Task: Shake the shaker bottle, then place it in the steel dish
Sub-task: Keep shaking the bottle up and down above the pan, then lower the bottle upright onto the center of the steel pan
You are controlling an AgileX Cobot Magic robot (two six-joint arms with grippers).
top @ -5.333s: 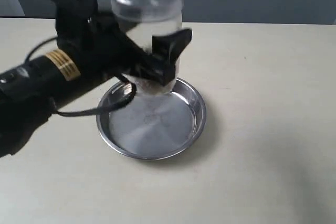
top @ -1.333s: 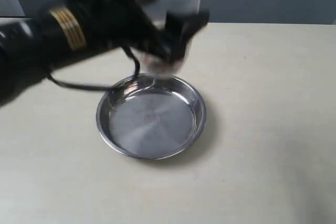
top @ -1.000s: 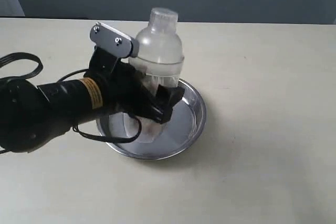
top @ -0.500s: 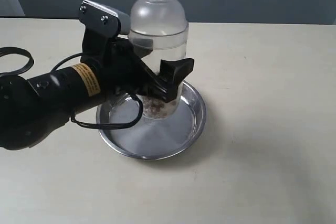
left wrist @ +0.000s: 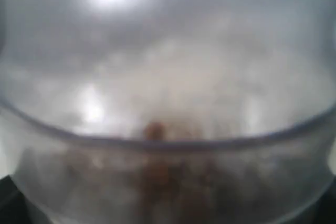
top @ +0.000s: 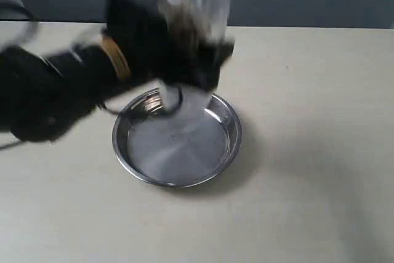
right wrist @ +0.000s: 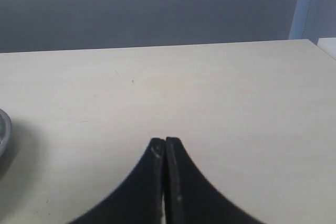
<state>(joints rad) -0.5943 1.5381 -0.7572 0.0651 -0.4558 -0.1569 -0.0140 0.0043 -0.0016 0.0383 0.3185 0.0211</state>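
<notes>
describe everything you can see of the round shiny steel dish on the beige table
The round shiny stainless-steel dish is shallow, with a flat bottom and a low sloped rim. It sits flat on the beige table, its shadow falling to the right in the exterior view. Nothing rests inside. The blurred clear shaker bottle is above its far rim, apparently not touching it.

The steel dish [top: 178,152] sits flat on the bench [top: 308,152], left of the middle and well in from the far edge. The shaker bottle [top: 194,4] is up in the air over the dish's far rim, held by the left gripper [top: 200,69], which reaches in from the bench's left edge. Pellets [left wrist: 157,171] lie inside the bottle. The right gripper [right wrist: 164,153] hangs over bare bench, well apart from the dish, with a bench edge beyond it.
</notes>
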